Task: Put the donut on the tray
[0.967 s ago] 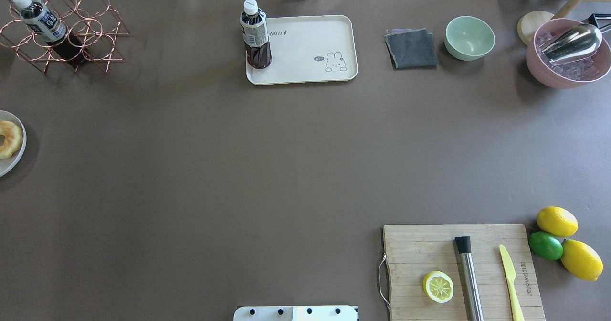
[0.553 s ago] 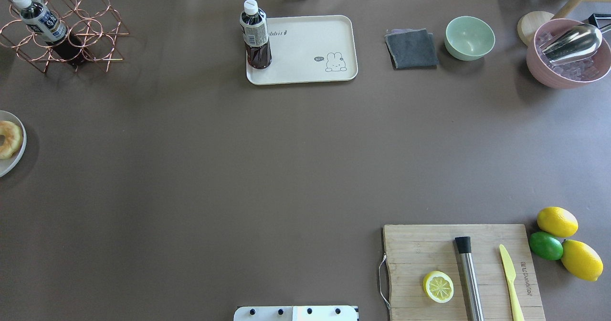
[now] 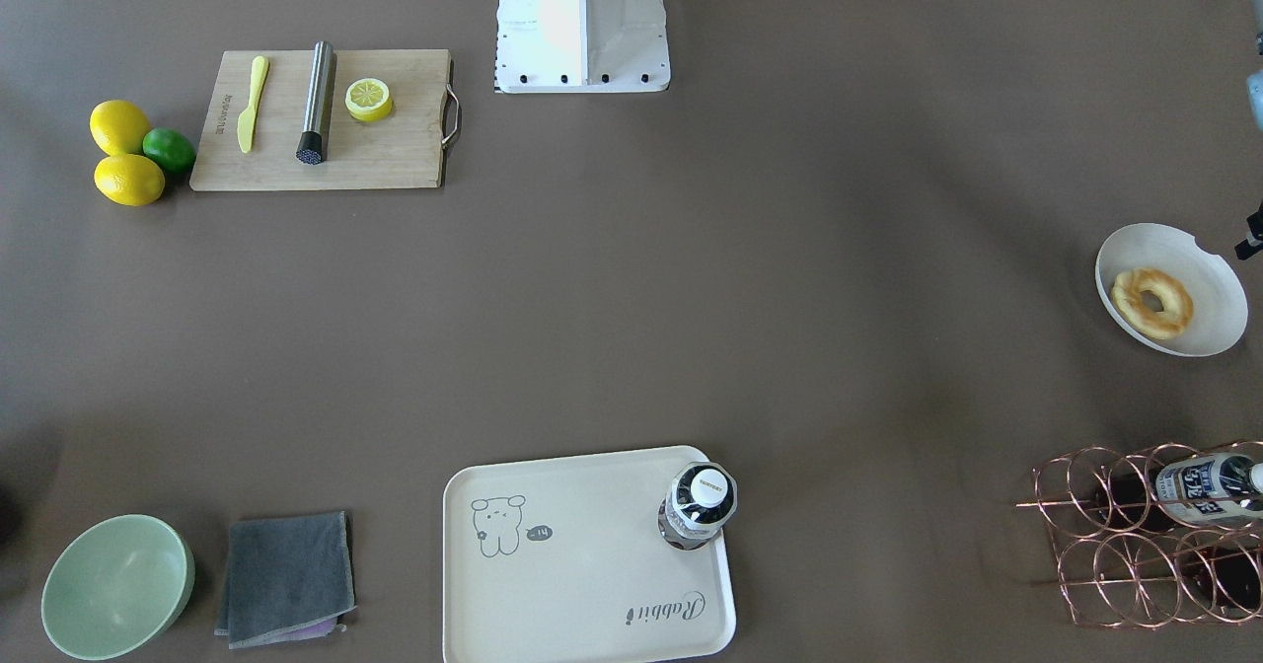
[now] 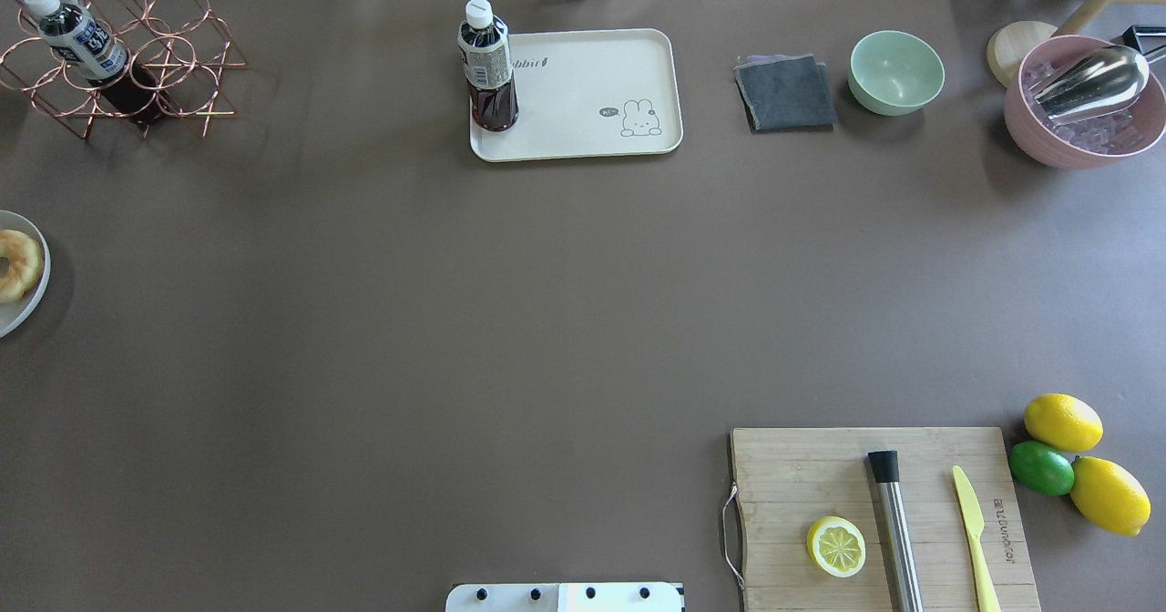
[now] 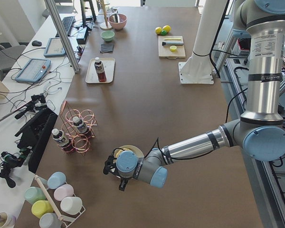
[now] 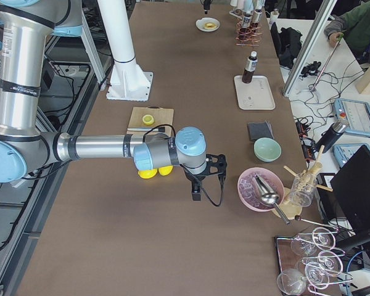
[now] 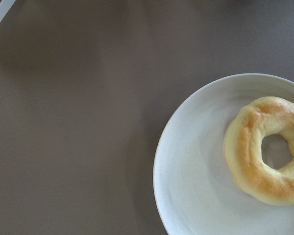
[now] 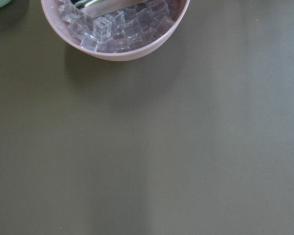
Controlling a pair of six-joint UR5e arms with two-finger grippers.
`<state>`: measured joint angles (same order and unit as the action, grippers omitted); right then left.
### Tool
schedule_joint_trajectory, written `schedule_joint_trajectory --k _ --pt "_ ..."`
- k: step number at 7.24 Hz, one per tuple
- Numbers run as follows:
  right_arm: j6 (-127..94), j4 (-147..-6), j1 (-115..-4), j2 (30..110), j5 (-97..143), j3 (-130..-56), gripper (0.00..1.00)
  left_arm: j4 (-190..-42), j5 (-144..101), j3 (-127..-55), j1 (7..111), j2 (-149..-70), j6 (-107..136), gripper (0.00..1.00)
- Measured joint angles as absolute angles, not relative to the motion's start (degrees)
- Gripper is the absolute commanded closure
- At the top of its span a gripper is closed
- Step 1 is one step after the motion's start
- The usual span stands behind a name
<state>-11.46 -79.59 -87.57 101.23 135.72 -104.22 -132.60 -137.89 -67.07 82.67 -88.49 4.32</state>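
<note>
The donut (image 3: 1151, 302) lies in a white notched-rim bowl (image 3: 1209, 273) at the table's left end; it also shows in the overhead view (image 4: 14, 266) and the left wrist view (image 7: 267, 149). The cream tray (image 3: 592, 554) with a bear drawing lies at the far middle (image 4: 592, 93), and a dark drink bottle (image 4: 487, 66) stands on its corner. My left gripper (image 5: 111, 167) hovers beside the bowl; it is open. My right gripper (image 6: 200, 185) hangs next to a pink ice bowl (image 6: 259, 188); it is open.
A wooden cutting board (image 4: 802, 475) holds a lemon half (image 4: 836, 546), a steel muddler and a yellow knife. Lemons and a lime (image 4: 1041, 468) lie beside it. A grey cloth (image 4: 785, 93), a green bowl (image 4: 896, 72) and a copper bottle rack (image 4: 118, 61) stand along the far side.
</note>
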Motion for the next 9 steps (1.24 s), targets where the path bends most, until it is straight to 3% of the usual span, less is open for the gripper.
schedule_joint_trajectory --k 9 --pt "-11.5 -79.2 -87.0 100.9 134.6 -104.1 0.0 -140.7 -139.6 -55.3 80.8 -93.8 16.6 0.06"
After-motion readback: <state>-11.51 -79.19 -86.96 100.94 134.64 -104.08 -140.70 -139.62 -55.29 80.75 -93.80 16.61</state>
